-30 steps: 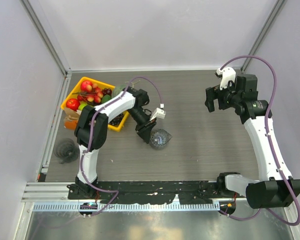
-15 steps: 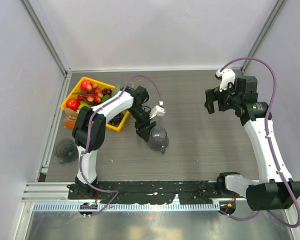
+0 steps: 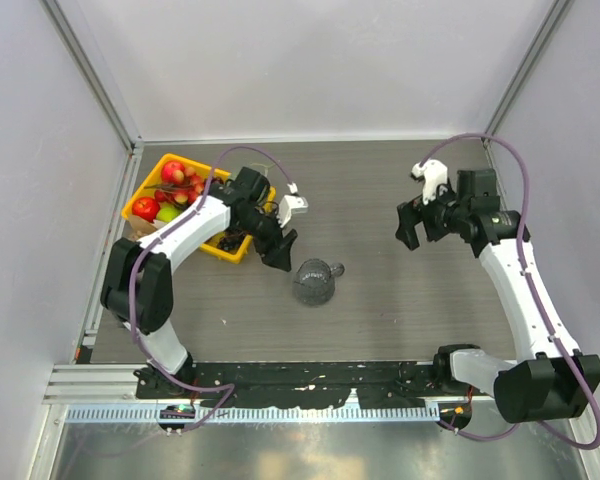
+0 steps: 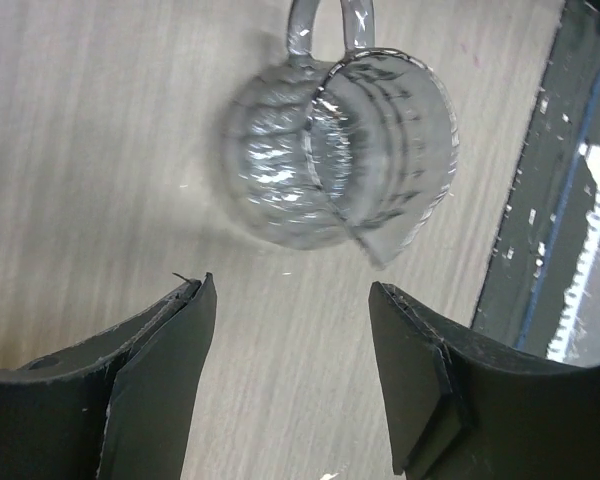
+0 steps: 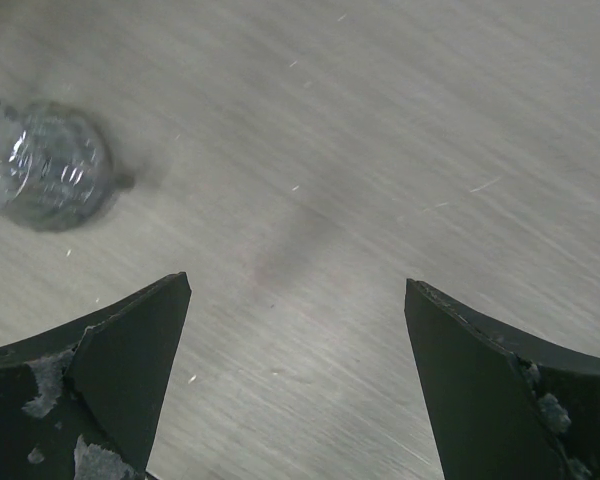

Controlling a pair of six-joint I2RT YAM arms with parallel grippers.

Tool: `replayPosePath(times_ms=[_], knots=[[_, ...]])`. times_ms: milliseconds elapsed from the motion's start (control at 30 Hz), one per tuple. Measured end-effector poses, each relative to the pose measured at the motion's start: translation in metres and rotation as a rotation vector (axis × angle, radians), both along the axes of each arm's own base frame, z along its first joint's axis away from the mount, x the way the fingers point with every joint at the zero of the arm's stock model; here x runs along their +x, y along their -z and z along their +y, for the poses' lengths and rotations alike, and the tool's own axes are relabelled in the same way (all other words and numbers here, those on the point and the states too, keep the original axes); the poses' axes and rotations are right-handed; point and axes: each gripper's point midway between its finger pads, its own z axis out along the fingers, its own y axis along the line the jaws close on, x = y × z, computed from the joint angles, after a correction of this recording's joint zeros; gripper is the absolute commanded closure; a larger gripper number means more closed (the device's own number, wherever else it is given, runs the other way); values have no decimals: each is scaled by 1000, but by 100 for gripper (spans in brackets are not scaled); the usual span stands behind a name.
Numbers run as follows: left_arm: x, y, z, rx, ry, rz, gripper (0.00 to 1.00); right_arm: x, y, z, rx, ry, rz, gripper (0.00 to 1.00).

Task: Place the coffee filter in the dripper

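Dripper (image 4: 340, 150) rests on the table (image 4: 80, 150) just ahead of the left gripper (image 4: 290, 300), whose fingers stand apart and empty, its handle turned away, apparently left free to take the coffee filter, which I cannot find, while the right gripper (image 5: 298, 290) hangs well off, also spread.

We are looking into a lab-style robot test cell: plain white panels (image 3: 320, 60) on aluminium posts (image 3: 98, 80) are enclosing a grey table (image 3: 380, 300) carrying bolted-down arms (image 3: 520, 290).
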Motion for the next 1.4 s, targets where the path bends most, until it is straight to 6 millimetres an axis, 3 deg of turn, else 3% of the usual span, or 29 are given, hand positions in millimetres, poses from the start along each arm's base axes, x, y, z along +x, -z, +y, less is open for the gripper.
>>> replayPosePath(times_ms=[200,367,600,1067,1400], knots=[[20,-9,14,-18,-98,-58,32,-28,47,34,-31,-195,96,5],[15,-7,16,-13,-97,-71,32,-29,59,54,-68,-340,91,5],[10,-2,18,-18,-16,-137,32,-30,65,59,-65,-394,97,4],[34,-7,-18,-29,382,-350,33,-40,74,52,-61,-384,152,4],[7,19,-38,2,638,-346,40,-32,73,21,-59,-274,169,4]])
